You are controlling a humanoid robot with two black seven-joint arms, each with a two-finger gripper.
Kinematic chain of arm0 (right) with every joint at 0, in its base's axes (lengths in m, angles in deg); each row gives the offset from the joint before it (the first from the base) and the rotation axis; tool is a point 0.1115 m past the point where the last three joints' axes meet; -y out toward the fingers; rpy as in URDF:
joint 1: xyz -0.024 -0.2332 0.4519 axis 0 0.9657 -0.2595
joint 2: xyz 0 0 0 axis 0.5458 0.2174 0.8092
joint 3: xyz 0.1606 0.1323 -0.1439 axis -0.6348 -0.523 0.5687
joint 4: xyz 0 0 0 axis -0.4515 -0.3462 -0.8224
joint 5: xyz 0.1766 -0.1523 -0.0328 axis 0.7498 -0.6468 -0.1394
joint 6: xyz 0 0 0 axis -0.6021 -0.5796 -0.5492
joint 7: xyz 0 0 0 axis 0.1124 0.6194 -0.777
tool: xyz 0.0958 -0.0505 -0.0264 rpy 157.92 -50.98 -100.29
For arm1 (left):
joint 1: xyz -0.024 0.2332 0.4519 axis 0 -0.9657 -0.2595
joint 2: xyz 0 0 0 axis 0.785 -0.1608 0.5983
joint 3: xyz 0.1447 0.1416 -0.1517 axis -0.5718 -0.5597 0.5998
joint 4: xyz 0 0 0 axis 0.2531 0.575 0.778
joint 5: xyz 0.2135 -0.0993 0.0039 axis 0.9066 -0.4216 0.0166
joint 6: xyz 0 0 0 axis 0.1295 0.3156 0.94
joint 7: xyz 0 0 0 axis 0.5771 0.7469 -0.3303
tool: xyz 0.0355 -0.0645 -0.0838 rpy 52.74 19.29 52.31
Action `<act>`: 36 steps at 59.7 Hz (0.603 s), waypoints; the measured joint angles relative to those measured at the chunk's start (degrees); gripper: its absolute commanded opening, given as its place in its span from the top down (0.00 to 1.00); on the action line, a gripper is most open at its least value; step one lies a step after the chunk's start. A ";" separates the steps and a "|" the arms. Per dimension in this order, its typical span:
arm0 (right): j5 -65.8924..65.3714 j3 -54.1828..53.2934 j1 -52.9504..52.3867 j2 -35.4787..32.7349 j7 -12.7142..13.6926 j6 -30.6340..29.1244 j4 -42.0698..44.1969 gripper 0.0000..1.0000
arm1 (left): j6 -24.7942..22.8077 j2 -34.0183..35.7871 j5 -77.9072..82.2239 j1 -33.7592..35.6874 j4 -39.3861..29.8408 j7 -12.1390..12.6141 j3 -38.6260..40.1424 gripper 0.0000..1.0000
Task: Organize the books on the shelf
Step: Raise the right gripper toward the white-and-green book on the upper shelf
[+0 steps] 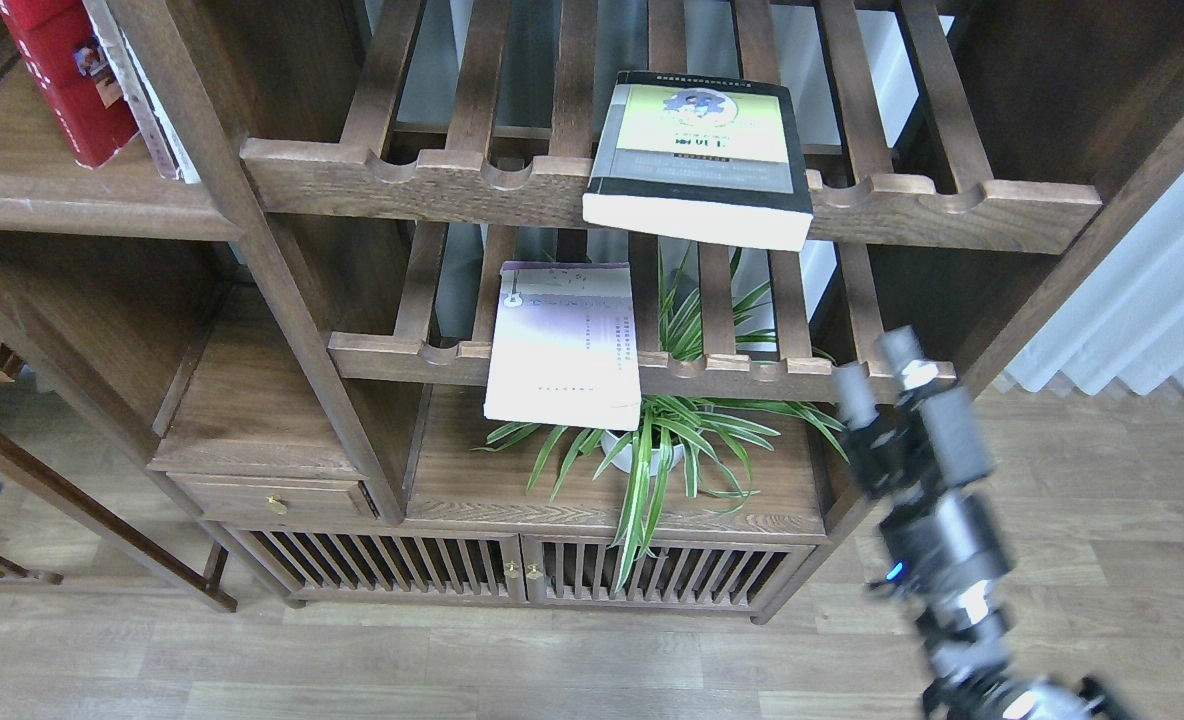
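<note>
In the head view, the right gripper (882, 362) hangs empty in front of the right end of the lower slatted rack (752, 378), its two fingers spread apart; the left gripper is not told from the dark corner at the left edge. The yellow-green book (697, 155) lies flat on the upper slatted rack (952, 205), its thick cream page block jutting past the scalloped rail; a careless nudge from below could tip it off. The lavender book (564, 342) is thin, pale and limp-looking, overhanging the lower rail above the spider plant (667, 440); a pinch at one corner may let it bend or slide down into the leaves. The red book (62, 80) stands leaning on the shelf (72, 205), a solid dark plank with a rounded edge, beside a white-spined book (147, 110); crowding it could topple both.
</note>
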 measured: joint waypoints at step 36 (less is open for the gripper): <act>-12.02 1.52 -9.84 4.92 -0.13 0.00 -0.93 0.05 | 0.00 0.00 0.00 -0.03 0.10 -0.06 0.17 0.00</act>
